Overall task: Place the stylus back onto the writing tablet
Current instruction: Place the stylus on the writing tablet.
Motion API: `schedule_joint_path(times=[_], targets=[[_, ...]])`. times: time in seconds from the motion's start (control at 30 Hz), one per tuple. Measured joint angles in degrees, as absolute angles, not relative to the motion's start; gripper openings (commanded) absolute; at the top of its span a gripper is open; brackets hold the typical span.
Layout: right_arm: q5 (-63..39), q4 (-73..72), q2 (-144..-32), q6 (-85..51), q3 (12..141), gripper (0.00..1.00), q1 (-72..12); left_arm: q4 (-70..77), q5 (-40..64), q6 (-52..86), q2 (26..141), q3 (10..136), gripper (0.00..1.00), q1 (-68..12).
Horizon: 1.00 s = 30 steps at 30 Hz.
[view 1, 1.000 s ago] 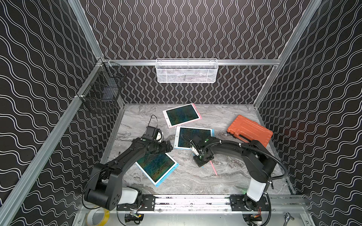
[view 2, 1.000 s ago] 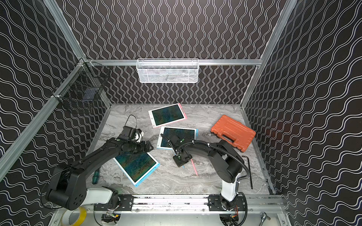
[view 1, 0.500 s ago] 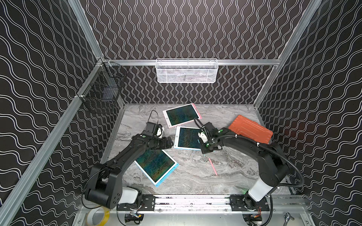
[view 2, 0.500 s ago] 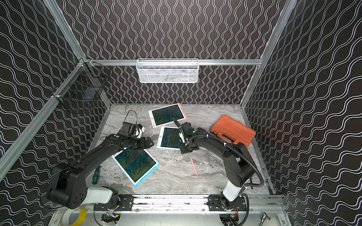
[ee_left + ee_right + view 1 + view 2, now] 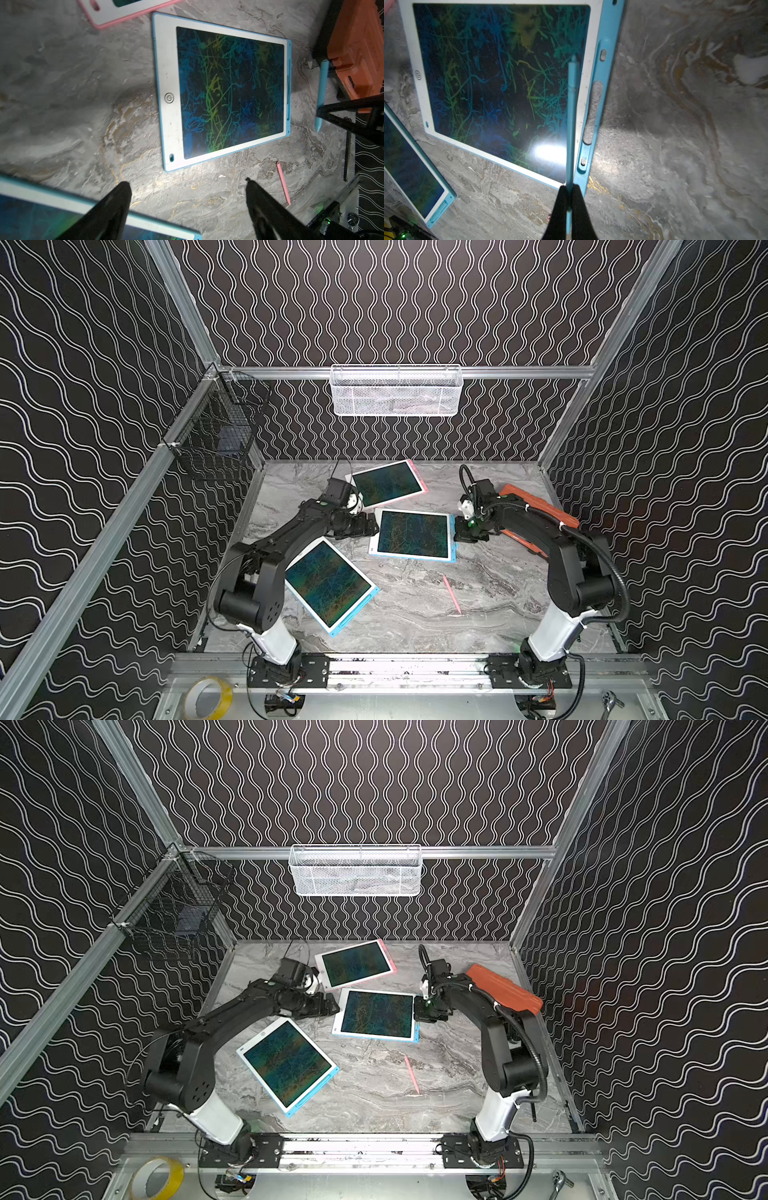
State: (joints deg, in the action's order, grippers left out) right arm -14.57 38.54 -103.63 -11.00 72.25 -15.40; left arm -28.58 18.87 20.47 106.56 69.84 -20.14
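Note:
The blue-edged writing tablet [image 5: 413, 534] [image 5: 376, 1014] lies flat mid-table, its screen covered in scribbles. My right gripper [image 5: 569, 188] is shut on a light blue stylus [image 5: 572, 116]. The stylus runs along the tablet's [image 5: 500, 83] right side, just above the screen's edge and beside the blue stylus slot [image 5: 593, 112]. In a top view the right gripper [image 5: 467, 531] hovers at that tablet's right edge. My left gripper [image 5: 186, 182] is open and holds nothing, low over bare table at the tablet's [image 5: 222, 91] left side. From there the held stylus [image 5: 321, 91] shows beyond the tablet.
A pink stylus [image 5: 451, 594] [image 5: 283, 182] lies loose on the table in front of the tablet. A pink-edged tablet [image 5: 388, 483] lies behind it, another blue tablet [image 5: 328, 583] front left. An orange case [image 5: 536, 510] sits at the right under my right arm.
My right gripper has carried the blue stylus back and to the right, from in front of the tablet to its right edge. The left gripper has moved slightly toward the back.

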Motion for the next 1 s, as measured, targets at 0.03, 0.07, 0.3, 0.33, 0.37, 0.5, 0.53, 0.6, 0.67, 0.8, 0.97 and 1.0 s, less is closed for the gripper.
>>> schedule_joint_path(times=[0.03, 0.07, 0.3, 0.33, 0.37, 0.5, 0.53, 0.6, 0.67, 0.8, 0.97, 1.0], targets=[[-14.9, 38.5, -104.2, -10.9, 72.4, 0.00, -15.2, -28.6, 18.9, 20.4, 107.7, 71.1, 0.89, -20.7], [-15.2, 38.2, -104.9, -10.9, 72.4, 0.00, -15.0, -28.5, 19.1, 20.3, 108.8, 72.2, 0.89, -21.2], [-16.2, 36.4, -108.1, -9.8, 72.4, 0.00, -13.3, -28.6, 20.3, 20.2, 115.0, 79.6, 0.88, -25.4], [-16.3, 36.3, -108.3, -9.8, 72.5, 0.00, -13.1, -28.5, 20.6, 20.2, 115.7, 80.4, 0.87, -26.1], [-16.6, 36.3, -108.9, -9.7, 72.8, 0.00, -13.0, -28.3, 20.9, 20.3, 116.5, 81.1, 0.87, -26.9], [-17.9, 35.2, -110.9, -9.6, 73.0, 0.00, -13.0, -27.4, 21.6, 22.6, 119.3, 83.4, 0.84, -29.5], [-18.2, 35.2, -110.9, -9.6, 73.0, 0.00, -13.0, -27.2, 21.6, 22.8, 120.1, 84.3, 0.84, -30.0], [-18.8, 34.9, -111.0, -9.7, 73.0, 0.00, -13.0, -26.2, 21.6, 24.1, 122.0, 86.4, 0.83, -31.1], [-19.1, 34.6, -111.2, -9.9, 73.0, 0.00, -13.0, -25.2, 21.6, 25.6, 123.7, 88.2, 0.82, -31.8], [-19.5, 34.5, -111.7, -10.1, 73.0, 0.00, -12.9, -23.6, 21.9, 27.5, 125.4, 89.6, 0.81, -32.7], [-19.8, 33.9, -111.7, -11.4, 72.5, 0.00, -12.9, -22.5, 22.5, 28.8, 125.5, 89.6, 0.80, -33.1], [-19.9, 33.8, -111.6, -11.4, 72.4, 0.00, -12.8, -22.4, 22.7, 28.8, 125.5, 89.6, 0.80, -33.3]])
